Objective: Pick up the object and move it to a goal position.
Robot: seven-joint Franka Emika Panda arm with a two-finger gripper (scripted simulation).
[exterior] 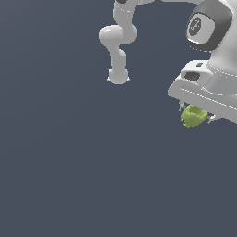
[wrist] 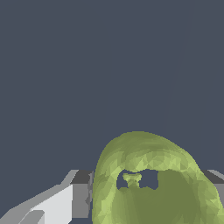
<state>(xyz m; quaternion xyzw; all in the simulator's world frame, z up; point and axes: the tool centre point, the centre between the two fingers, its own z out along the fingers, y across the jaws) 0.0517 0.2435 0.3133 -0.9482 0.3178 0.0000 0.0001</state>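
Wrist view showed my gripper clamped on the yellow-green lumpy object; pickup looked done, carrying to the goal remained.

Not much of a room here, honestly. All we get behind everything is one flat, dark slate-blue backdrop that fills the exterior view from edge to edge. We can't find a seam, corner or horizon line in it, so we can't tell if it's a floor, a wall or a tabletop. It looks matte, with no texture or pattern. The light is soft and even; we only notice the tone going a touch lighter toward the upper left of the exterior view. The wrist view shows the same plain slate-blue surface, again uniform, with just a faint paler band running down one side of it.
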